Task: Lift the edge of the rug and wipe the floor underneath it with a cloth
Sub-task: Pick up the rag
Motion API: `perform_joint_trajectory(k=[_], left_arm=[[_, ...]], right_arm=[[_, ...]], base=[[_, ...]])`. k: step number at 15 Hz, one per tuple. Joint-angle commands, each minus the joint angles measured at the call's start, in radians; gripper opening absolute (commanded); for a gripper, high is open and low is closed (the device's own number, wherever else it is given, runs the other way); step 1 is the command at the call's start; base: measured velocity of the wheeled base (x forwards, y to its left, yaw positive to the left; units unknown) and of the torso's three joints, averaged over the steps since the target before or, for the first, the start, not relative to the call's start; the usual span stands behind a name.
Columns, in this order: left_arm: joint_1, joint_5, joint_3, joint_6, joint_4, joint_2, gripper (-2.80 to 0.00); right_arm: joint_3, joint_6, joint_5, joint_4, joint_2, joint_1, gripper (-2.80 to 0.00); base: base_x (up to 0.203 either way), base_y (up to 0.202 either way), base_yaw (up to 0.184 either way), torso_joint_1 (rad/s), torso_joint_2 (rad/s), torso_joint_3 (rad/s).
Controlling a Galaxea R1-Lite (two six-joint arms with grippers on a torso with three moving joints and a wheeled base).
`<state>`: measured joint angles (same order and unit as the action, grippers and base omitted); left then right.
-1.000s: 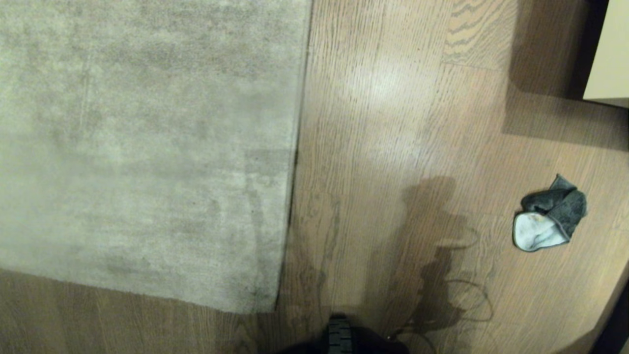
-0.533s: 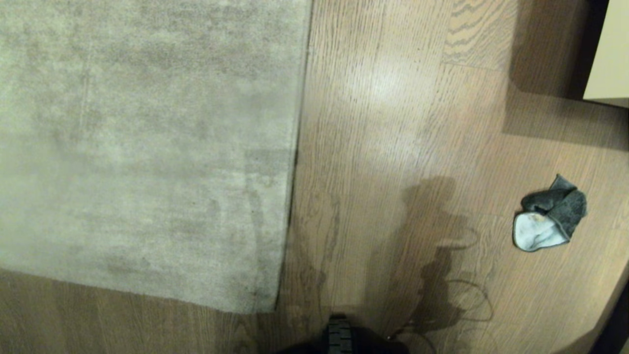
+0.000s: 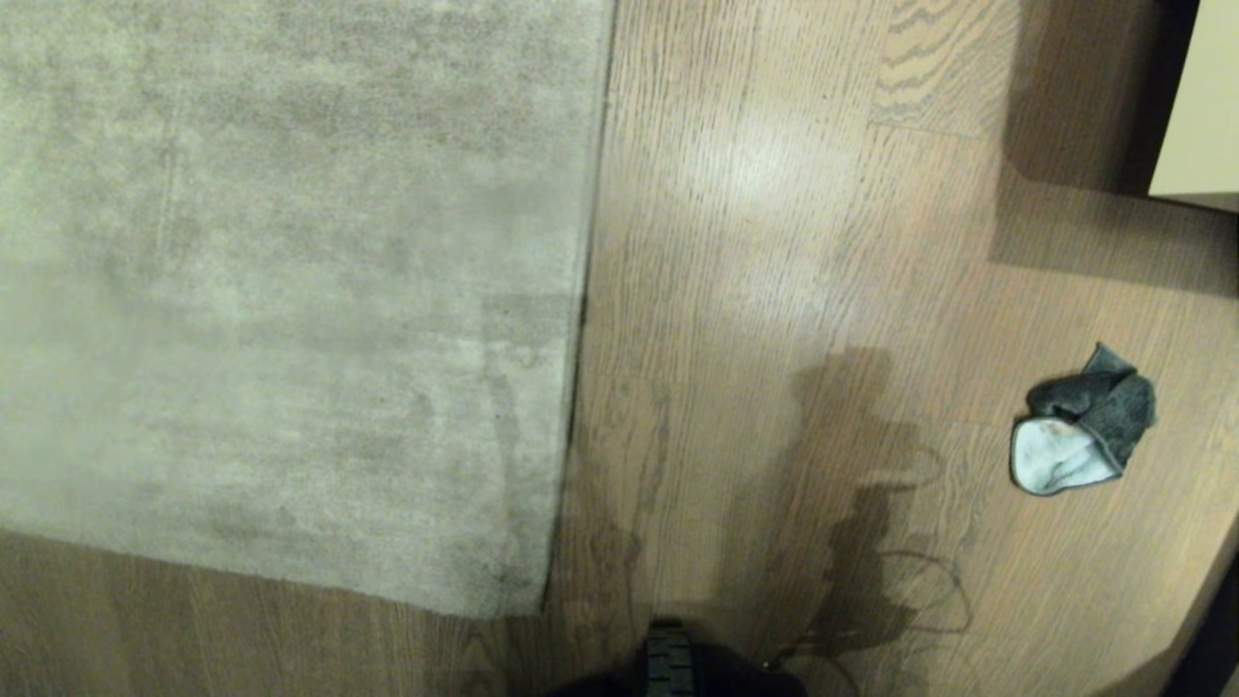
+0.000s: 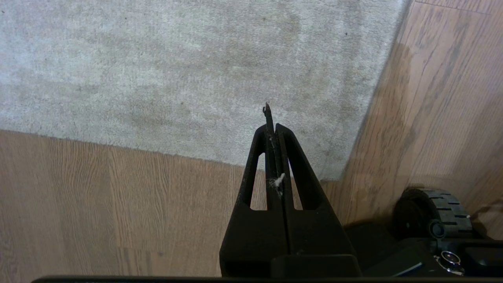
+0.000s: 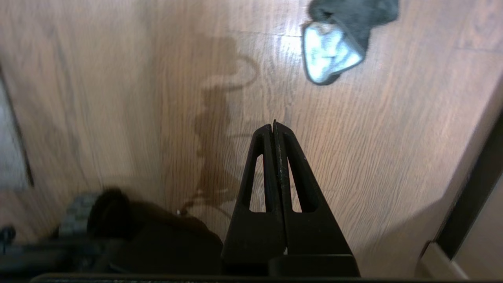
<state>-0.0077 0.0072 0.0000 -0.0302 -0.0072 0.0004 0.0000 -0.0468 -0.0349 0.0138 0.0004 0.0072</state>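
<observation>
Presently, left pincer [image 4: 271,118]: fingers pressed together, holding nothing, a wisp of white lint clinging between them; it is hanging above the near corner of the rug. Right pincer [image 5: 274,126]: fingers likewise pressed together and empty, hanging over bare boards, with the cloth [image 5: 338,39] lying well apart ahead of it. Neither pincer is showing in the head view.

Rug edge [image 3: 584,290]: straight hemmed border running away from the robot, lying flat on the floor [image 3: 774,242]; the pale grey-beige pile, mottled with darker patches, is filling the robot's left side. A second border is running along the near side, meeting the first at a corner just ahead of the robot's base.

Floor: light-brown planks with dark wavy grain, catching a soft glare beside the rug and carrying the robot's shadow near the base.

Cloth: crumpled dark grey-green rag with a pale underside turned up, sitting on bare boards at the robot's right, well apart from the rug.

Base wheel [image 4: 444,208]: black, ribbed, resting on the planks near the rug corner.

Cream-coloured furniture panel [image 3: 1200,106]: standing at the far right, casting a dark shadow on the floor.
</observation>
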Motion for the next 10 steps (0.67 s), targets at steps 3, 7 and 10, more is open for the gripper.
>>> perform_joint_trajectory(k=[3,7,10], left_arm=[[0.000,0.000,0.000,0.000,0.000,0.001,-2.80],[0.000,0.000,0.000,0.000,0.000,0.001,-2.80],[0.000,0.000,0.000,0.000,0.000,0.001,-2.80]], right_arm=[[-0.044,0.051,0.035,-0.009,0.064,0.000,-2.80],[-0.141,0.051,0.039,-0.014,0.229,0.002,-2.80],[-0.150,0.049,0.038,-0.009,0.366,0.002,-2.80]], base=[[0.000,0.000,0.000,0.000,0.00,0.000],[0.000,0.000,0.000,0.000,0.00,0.000],[0.000,0.000,0.000,0.000,0.00,0.000]])
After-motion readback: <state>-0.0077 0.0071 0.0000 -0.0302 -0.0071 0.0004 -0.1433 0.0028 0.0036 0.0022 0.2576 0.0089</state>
